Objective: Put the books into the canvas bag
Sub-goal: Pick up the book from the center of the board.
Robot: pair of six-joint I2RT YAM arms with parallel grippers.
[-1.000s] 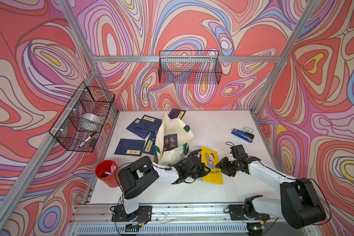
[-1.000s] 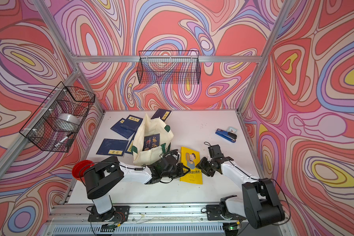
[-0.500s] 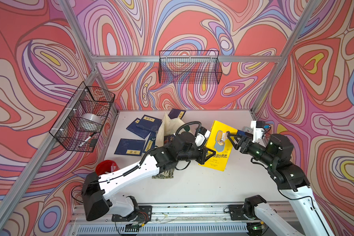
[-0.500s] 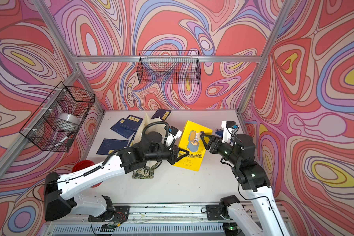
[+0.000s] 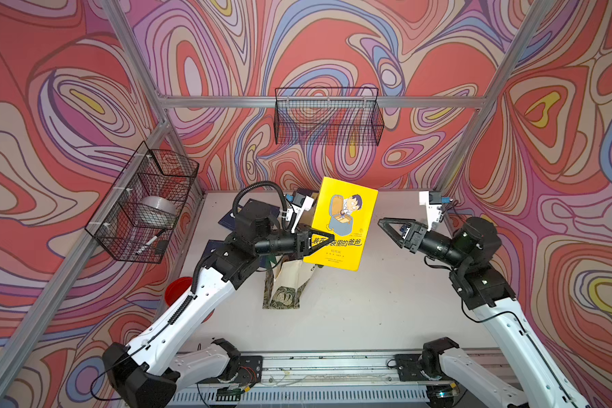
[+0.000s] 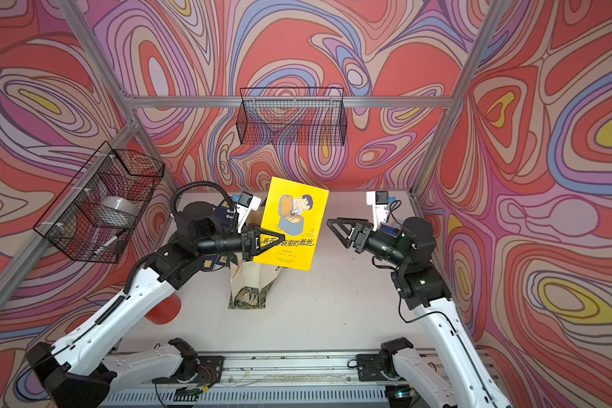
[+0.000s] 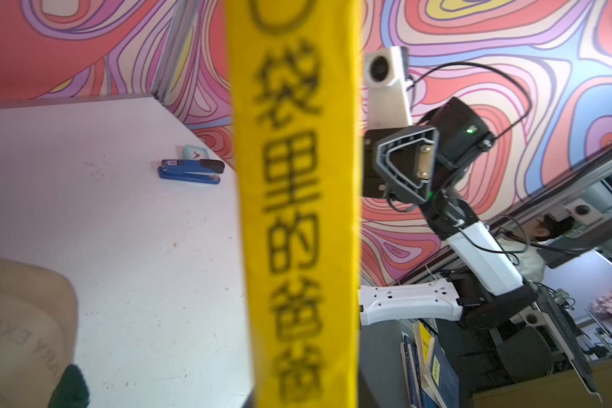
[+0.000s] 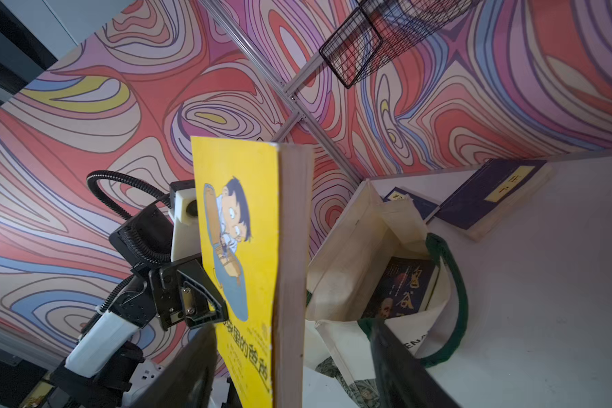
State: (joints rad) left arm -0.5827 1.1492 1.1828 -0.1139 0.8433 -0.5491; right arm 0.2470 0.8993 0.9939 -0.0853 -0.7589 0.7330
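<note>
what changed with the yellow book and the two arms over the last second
The bright yellow cartoon paperback went from lying flat on the white table to upright in the air above the cream canvas bag, gripped by the left hand. The right hand let go of it, opened and drew back to its own side. The navy blue books beside the bag stayed put.

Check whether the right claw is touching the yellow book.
Apart. Both top views show bare table between the open right claw and the yellow book.

blurred yellow book (image 7: pixel 294 212) close up, blue stapler (image 7: pixel 191 171) on white table (image 7: pixel 121 247)
</note>
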